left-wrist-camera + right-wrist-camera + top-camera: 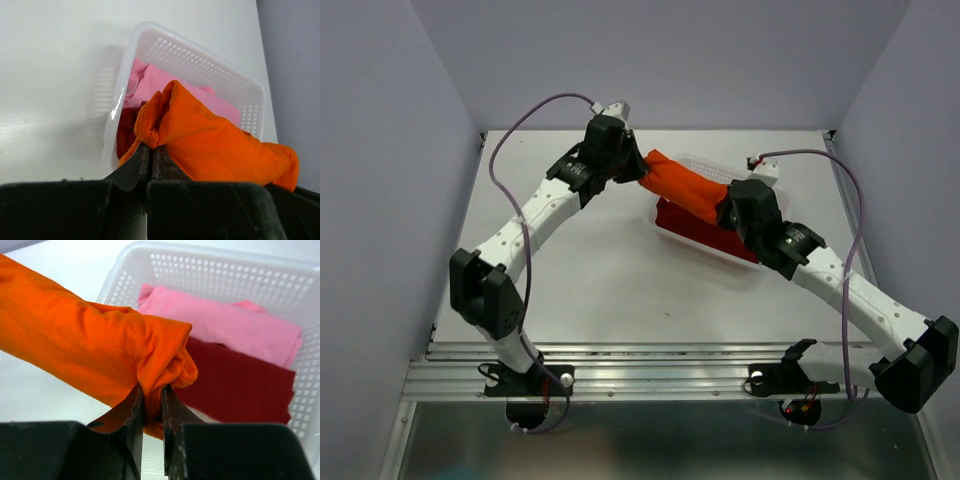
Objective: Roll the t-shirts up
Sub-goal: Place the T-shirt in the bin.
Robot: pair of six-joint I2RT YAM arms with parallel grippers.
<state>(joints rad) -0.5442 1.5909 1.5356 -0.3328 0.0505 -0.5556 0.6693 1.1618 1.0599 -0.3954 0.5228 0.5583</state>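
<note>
Orange t-shirt (685, 187), rolled into a bundle, hung mid-frame in the top view, held between both claws over the white mesh basket (225, 270). We saw the left gripper (150, 150) clamped tight on its upper-left end and the right gripper (152, 392) pinching its lower-right end. We noted the pink t-shirt (225, 325) and dark red t-shirt (240, 385) lying side by side inside the basket.

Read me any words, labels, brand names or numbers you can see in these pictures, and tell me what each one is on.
None. No writing, logo or number shows on the orange t-shirt, the pink t-shirt, the dark red t-shirt, the white basket, the left arm or the right arm.
</note>
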